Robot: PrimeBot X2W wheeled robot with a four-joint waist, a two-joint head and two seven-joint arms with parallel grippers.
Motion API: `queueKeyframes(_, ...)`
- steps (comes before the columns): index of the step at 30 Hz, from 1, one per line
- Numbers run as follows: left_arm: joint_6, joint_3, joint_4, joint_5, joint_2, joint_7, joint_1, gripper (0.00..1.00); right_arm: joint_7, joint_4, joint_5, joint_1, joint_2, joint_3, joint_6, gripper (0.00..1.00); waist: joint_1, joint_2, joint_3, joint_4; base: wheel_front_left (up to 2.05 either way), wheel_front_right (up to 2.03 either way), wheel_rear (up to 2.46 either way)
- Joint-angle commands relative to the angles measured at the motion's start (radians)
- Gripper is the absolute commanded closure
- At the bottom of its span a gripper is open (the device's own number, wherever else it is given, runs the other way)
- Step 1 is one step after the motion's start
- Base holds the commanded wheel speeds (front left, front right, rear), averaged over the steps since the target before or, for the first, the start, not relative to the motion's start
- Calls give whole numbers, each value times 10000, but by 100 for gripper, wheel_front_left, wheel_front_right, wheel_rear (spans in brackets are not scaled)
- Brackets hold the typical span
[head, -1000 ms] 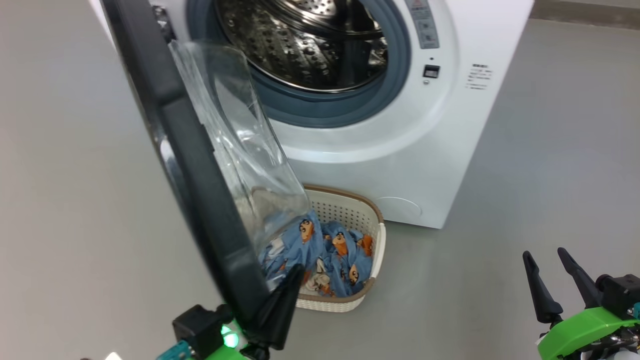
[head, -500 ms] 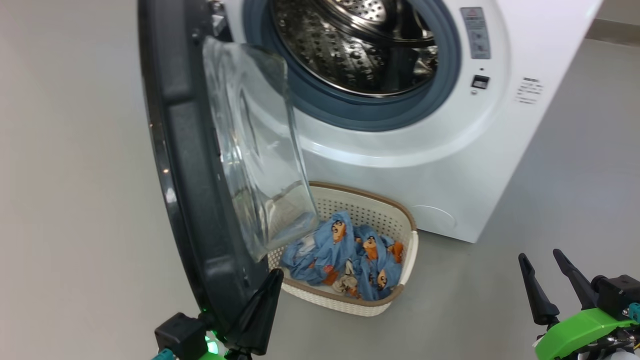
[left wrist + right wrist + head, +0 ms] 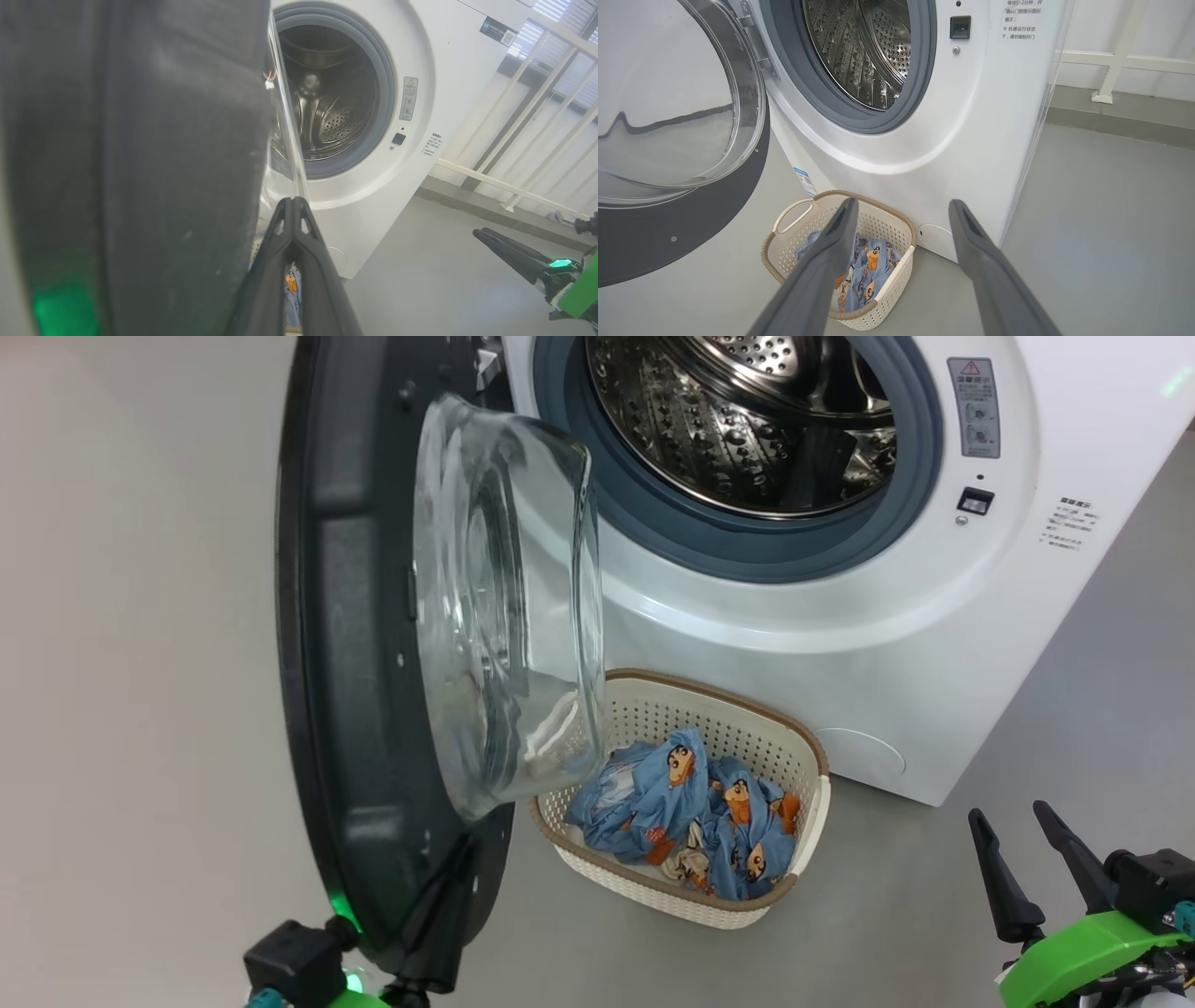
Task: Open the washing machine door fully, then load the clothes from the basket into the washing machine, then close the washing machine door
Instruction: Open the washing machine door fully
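Left gripper (image 3: 293,203), pinched shut, presses inside the washing machine door (image 3: 345,616); opening looks unfinished, so push it wider.

You are facing a drum opening that is standing clear inside its grey gasket (image 3: 747,546). The washing machine door (image 3: 355,616) is hanging open on the left, its glass bowl (image 3: 504,616) bulging toward the basket (image 3: 756,733) and crowding that end. Bare floor (image 3: 934,915) is lying open to the basket's right, and the clothes (image 3: 691,803) are lying uncovered from above.
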Motion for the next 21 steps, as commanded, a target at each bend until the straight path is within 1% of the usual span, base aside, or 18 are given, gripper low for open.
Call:
queueKeyframes(1, 158, 591, -248, -52, 293, -8, -105, 100, -122, -206, -96, -123, -181, 203, 16, 0, 0, 0, 3, 54, 0, 0, 0)
queueKeyframes(14, 655, 1492, 21, -325, 703, 0, -209, 100, -122, -214, -128, -151, -210, 292, 16, 0, 0, 0, 87, 425, 0, 0, 0)
queueKeyframes(21, 738, 2135, 551, -496, 1061, -94, -569, 100, -122, -190, -141, -233, -213, 412, 16, 0, 0, 0, 134, 509, 0, 0, 0)
